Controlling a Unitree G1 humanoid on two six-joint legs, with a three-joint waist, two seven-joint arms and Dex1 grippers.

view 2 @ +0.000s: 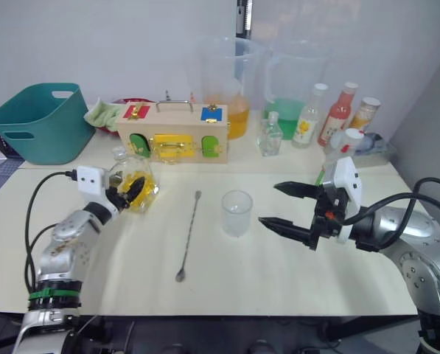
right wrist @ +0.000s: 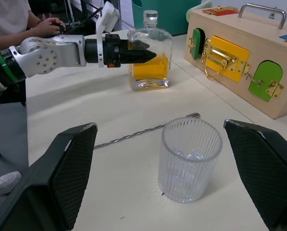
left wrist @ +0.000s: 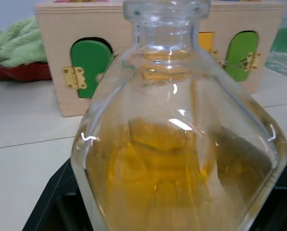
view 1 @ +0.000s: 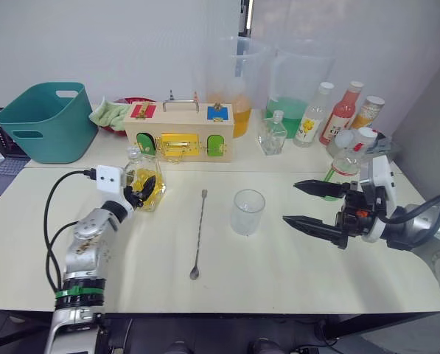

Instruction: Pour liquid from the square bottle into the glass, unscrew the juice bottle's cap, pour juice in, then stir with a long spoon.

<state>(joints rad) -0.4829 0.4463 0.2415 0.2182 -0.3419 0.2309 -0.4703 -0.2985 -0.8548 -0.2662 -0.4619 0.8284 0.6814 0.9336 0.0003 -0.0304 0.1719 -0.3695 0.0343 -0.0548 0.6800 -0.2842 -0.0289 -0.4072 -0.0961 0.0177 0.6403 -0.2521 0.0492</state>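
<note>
Left end effector (view 1: 141, 190) clamped on square clear glass bottle (view 1: 145, 181) of yellow liquid (right wrist: 150, 67), standing upright toward left edge of cream desk (view 1: 278, 273). Right end effector (view 1: 303, 204) spread wide, empty, just beside ribbed clear tumbler (view 1: 248, 212) mid-desk. Thin silver bar spoon (view 1: 199, 234) flat between bottle and tumbler.

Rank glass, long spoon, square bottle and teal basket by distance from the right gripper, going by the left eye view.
From the right gripper, nearest first:
1. Glass, just to its left, mid-table.
2. Long spoon, lying left of the glass.
3. Square bottle, further left, at the left gripper.
4. Teal basket, far back-left corner.
</note>
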